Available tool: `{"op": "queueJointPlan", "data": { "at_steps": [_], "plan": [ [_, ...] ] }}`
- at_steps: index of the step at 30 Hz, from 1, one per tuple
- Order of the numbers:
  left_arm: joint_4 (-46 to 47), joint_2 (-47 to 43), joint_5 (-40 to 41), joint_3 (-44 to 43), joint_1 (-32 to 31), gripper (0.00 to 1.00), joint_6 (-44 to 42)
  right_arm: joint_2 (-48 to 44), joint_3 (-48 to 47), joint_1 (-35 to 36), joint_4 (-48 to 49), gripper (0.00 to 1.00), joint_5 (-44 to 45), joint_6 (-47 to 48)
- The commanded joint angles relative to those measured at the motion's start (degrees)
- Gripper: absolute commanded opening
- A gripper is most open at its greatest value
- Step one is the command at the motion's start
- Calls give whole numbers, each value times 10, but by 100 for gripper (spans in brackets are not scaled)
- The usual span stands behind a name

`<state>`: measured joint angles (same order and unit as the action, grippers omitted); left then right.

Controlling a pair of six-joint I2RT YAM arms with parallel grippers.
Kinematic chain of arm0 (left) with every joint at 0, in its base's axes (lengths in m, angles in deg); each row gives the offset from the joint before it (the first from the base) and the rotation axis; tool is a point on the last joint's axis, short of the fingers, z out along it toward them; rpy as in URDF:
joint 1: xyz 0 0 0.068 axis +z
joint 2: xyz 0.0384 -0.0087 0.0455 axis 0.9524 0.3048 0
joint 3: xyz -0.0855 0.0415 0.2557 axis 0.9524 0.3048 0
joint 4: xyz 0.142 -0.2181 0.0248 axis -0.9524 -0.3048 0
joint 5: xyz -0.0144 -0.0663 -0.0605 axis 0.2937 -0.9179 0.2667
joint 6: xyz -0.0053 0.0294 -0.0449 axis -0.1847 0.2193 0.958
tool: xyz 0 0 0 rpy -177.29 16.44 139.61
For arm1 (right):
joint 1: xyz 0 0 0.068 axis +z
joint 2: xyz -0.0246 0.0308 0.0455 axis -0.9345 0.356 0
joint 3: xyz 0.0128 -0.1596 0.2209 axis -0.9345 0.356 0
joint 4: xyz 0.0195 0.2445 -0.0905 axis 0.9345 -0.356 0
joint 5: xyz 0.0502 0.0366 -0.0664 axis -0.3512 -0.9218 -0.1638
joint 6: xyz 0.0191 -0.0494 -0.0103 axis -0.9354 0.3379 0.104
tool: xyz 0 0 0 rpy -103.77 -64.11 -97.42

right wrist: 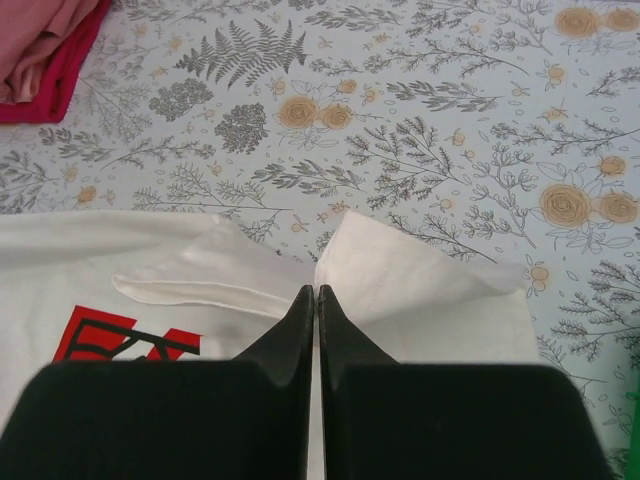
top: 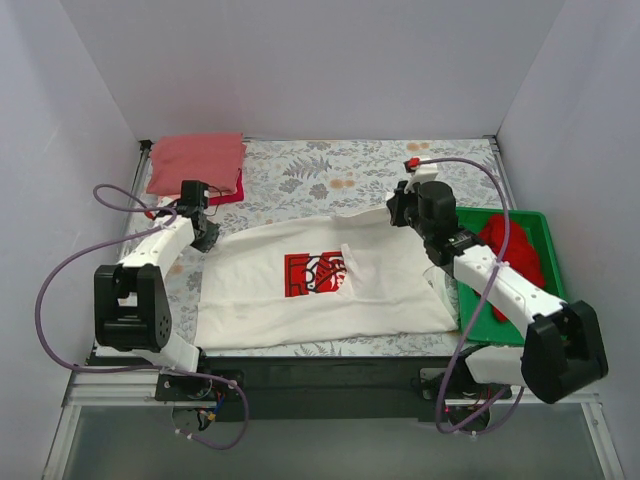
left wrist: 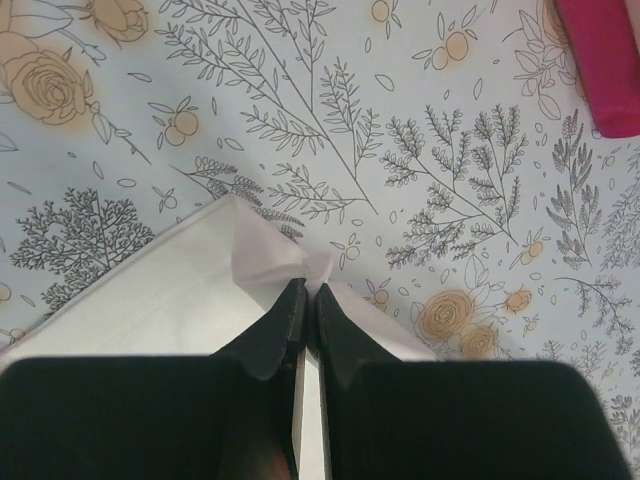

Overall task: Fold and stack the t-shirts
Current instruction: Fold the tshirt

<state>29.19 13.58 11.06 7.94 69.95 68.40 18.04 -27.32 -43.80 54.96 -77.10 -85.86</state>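
The white t-shirt (top: 300, 305) with red print lies spread at the centre of the surface (top: 330, 165), pinched at its far corners by the left pincer (left wrist: 305, 296) at 10 o'clock and the right pincer (right wrist: 316, 293) at 2 o'clock, while the green tray (top: 543, 228) at 3 o'clock holds a red t-shirt (top: 518, 250).

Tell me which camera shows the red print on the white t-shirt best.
The top external view: nearly all of the red print shows on the white t-shirt. The right wrist view catches only a corner of it beside the right pincer; the left wrist view shows just plain white cloth, no print.
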Motion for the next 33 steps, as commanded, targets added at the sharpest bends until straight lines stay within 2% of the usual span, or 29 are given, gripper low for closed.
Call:
{"op": "queueJointPlan", "data": {
  "at_steps": [1, 11, 26, 30, 33],
  "plan": [
    [-4, -53, 19, 16, 3, 0, 15, -68, 31, 12, -8, 1, 40, 2],
    [-32, -98, 58, 24, 3, 0, 46, -199, 66, 26, -109, 1, 69, 5],
    [-41, -111, 76, 51, 3, 0, 74, -318, 108, 39, -223, 1, 26, -28],
    [-35, -116, 75, 67, 3, 0, 78, -329, 126, 43, -250, 1, -30, -37],
    [-29, -120, 72, 84, 3, 0, 82, -345, 151, 49, -259, 1, -40, -51]
  ]
}}
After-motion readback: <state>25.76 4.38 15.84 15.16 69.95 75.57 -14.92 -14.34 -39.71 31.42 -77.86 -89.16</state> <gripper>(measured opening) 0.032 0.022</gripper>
